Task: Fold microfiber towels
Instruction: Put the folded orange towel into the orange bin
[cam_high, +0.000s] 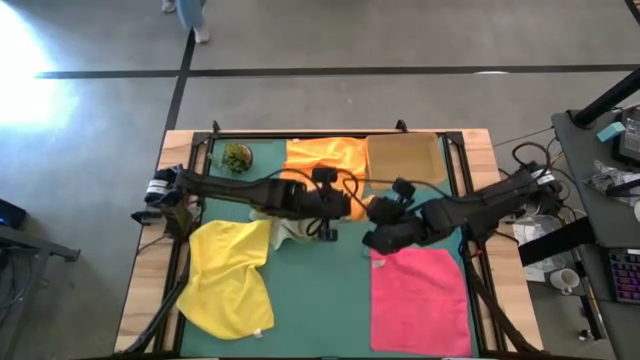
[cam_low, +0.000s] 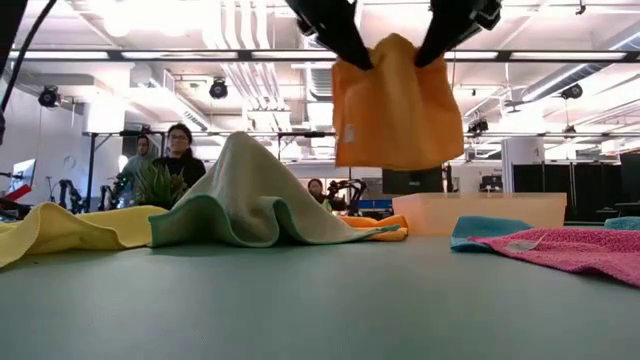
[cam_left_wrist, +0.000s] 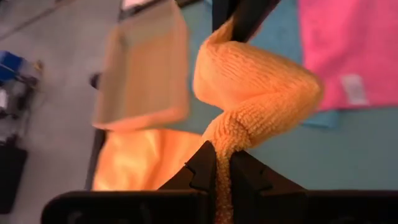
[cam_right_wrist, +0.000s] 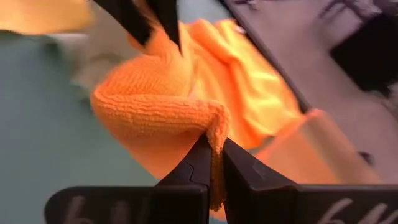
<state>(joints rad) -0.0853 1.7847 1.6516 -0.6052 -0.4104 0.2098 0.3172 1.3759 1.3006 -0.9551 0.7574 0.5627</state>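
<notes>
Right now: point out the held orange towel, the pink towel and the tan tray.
held orange towel (cam_low: 395, 105): low view, middle of the hanging cloth.
pink towel (cam_high: 418, 298): high view, centre of the cloth.
tan tray (cam_high: 404, 158): high view, its bare floor.

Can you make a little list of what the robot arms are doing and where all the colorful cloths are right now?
held cloth: orange towel, lifted off the table, hanging between both grippers
left gripper: shut on one top corner
right gripper: shut on the other top corner
second orange towel: lying at the table's far edge
yellow towel: spread on the left side
pink towel: flat on the right side
olive green towel: bunched in a heap
tray: beside the second orange towel
</notes>
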